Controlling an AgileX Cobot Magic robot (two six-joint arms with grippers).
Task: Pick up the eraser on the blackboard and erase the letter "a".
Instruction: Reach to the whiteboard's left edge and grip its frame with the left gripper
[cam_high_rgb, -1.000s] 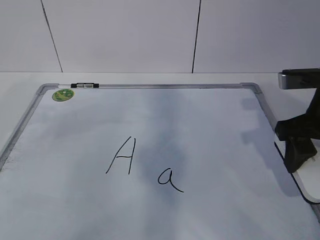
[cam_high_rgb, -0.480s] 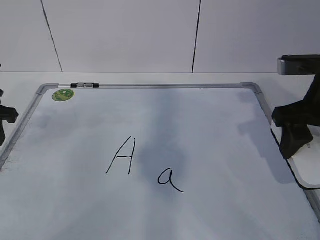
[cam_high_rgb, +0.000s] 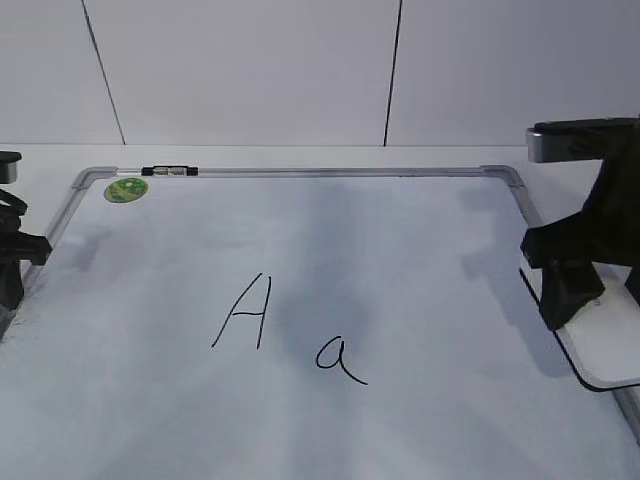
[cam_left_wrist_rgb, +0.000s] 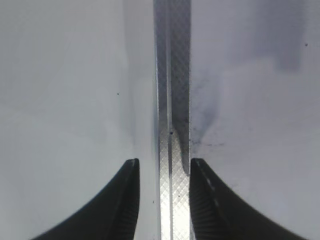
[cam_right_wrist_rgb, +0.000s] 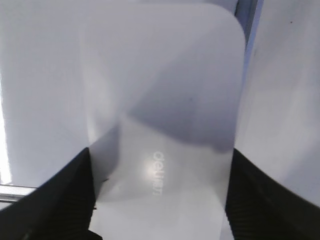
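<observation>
The left tool (cam_high_rgb: 12, 255) is half cut off by the exterior view's left edge, so you mostly get a dark silhouette there, but its wrist view shows the two black ribbed fingers (cam_left_wrist_rgb: 122, 200) spread apart with nothing between them, hovering right over the grey metal frame (cam_left_wrist_rgb: 172, 100) of the blackboard (cam_high_rgb: 400, 250); that frame strip has a fine cross-hatched texture. The board itself is a big white dry-erase sheet with rounded grey corners, lying flat on the white table (cam_high_rgb: 300, 155), with a round green sticker (cam_high_rgb: 126, 189) in its far left corner and a small black-and-silver clip (cam_high_rgb: 170, 171) on the top frame just beside it. Near the middle there's a tall angular capital "A" (cam_high_rgb: 243, 312), and just right of it and a bit nearer the camera, the letter "a" (cam_high_rgb: 340, 360), thin black marker, round loop with a tail, untouched. Over at the board's right edge, well apart from the letters, the right tool (cam_high_rgb: 568, 295) is clamped on the eraser (cam_right_wrist_rgb: 160, 115): a flat white plastic bar with rounded corners and small grey lettering I can't read, blurry up close. Its fingers press both long sides. In the exterior view the eraser is partly hidden behind the tool and clipped by the picture's edge, but its white face and dark rim show.
</observation>
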